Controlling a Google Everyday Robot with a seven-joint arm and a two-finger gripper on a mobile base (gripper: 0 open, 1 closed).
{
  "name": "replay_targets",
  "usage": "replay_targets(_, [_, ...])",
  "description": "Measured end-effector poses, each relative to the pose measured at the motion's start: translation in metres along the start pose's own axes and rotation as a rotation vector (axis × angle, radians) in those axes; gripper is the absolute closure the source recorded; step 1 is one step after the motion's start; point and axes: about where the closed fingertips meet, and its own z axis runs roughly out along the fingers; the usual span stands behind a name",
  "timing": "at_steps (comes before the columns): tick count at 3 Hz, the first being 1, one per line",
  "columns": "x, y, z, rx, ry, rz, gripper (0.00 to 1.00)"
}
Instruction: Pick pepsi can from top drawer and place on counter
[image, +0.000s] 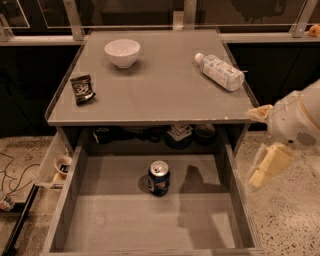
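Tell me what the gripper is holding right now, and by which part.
Nothing. The gripper hangs outside the right wall of the top drawer, apart from the pepsi can, which stands upright on the drawer floor.

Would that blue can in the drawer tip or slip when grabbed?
Standing upright in the top drawer, the pepsi can would probably slide rather than tip if nudged sideways. Its smooth metal looks slippery. The gripper hangs outside the drawer's right wall.

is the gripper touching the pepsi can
Apart. The camera view shows the gripper outside the right wall of the top drawer, with bare drawer floor between it and the pepsi can.
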Motion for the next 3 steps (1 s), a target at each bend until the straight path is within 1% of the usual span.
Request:
replay_targets(1, [0.01,0.004,0.041,0.003,-0.212,0.009,0.0])
replay_targets(2, [-0.012,0.013,0.071,-0.033,-0.4,-0.043,0.0])
replay_targets(3, [-0.012,0.013,0.071,-0.033,-0.4,-0.043,0.0])
